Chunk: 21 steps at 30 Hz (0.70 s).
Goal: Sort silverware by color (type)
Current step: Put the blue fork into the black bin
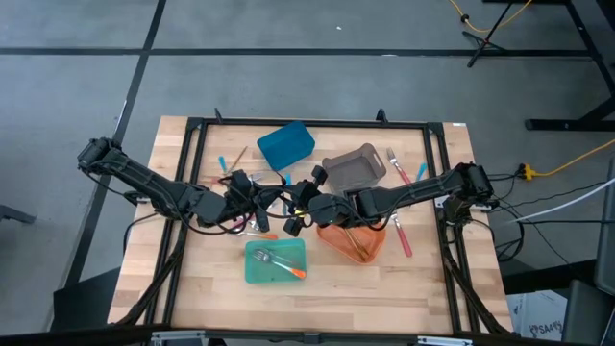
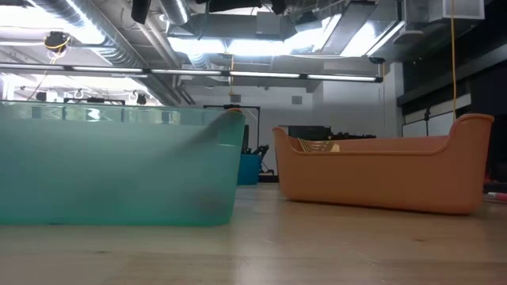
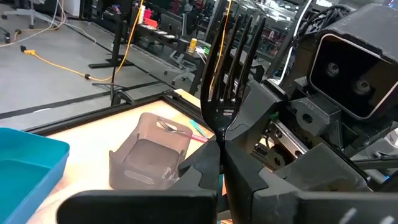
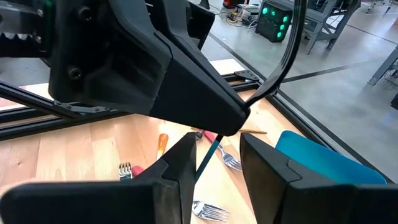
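While both arms met over the middle of the bench (image 1: 423, 288), I had the left hand (image 3: 222, 149) clamped shut on a fork (image 3: 227, 68), its tines standing upright above the fingers. My right hand (image 4: 214, 152) hung close against it with its fingers apart, a thin blue-green handle (image 4: 205, 158) showing in the gap between them; I could not tell whether it was gripped.

From above, four bins ringed the meeting point: a blue bin (image 1: 285, 144) and a grey bin (image 1: 354, 165) on the far side, an orange bin (image 1: 352, 240) under the right arm, and a teal bin (image 1: 275, 261) nearest the front edge. A fork with an orange handle (image 1: 279, 261) lay in the teal bin. Gold-coloured pieces (image 2: 317, 146) showed above the orange bin's rim in the low view, and the grey bin was empty.

Loose silverware lay on the wood: pink- and blue-handled pieces (image 1: 402, 171) beside the grey bin, a pink-handled piece (image 1: 402, 236) just right of the orange bin, and several forks (image 4: 214, 210) below the hands.
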Each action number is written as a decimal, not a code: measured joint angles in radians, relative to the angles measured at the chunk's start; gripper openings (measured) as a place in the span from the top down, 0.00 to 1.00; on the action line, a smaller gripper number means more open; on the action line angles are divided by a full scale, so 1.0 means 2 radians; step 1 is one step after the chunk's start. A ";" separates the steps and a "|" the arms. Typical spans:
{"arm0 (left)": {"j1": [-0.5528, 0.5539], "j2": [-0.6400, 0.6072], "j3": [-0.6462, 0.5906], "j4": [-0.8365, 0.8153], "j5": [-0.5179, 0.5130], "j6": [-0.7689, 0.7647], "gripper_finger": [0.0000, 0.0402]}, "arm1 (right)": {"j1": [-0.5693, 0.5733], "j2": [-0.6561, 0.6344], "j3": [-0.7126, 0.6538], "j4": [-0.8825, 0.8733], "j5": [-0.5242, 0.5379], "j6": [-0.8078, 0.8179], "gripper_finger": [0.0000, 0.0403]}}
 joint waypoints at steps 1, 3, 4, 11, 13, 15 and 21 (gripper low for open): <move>0.000 0.000 0.000 0.000 0.000 0.000 0.99 | 0.000 0.000 0.000 0.000 0.000 0.000 0.71; 0.000 0.000 0.000 0.000 0.000 0.000 0.99 | 0.000 0.000 0.000 0.000 0.000 0.000 0.73; 0.000 0.000 0.000 0.000 0.000 0.000 0.99 | 0.000 0.000 0.000 0.000 0.000 0.000 0.74; 0.000 0.000 0.000 0.000 0.000 0.000 0.99 | 0.000 0.000 0.000 -0.001 -0.001 -0.014 0.92; 0.000 0.000 0.000 0.000 0.000 0.000 0.99 | 0.000 0.000 0.000 -0.003 0.002 -0.021 0.97; -0.001 0.000 0.000 0.000 0.000 0.000 0.99 | -0.001 0.000 0.000 -0.003 0.002 -0.028 0.99; -0.001 0.000 0.000 0.000 0.002 -0.001 0.98 | -0.001 0.000 0.000 -0.003 0.003 -0.045 0.99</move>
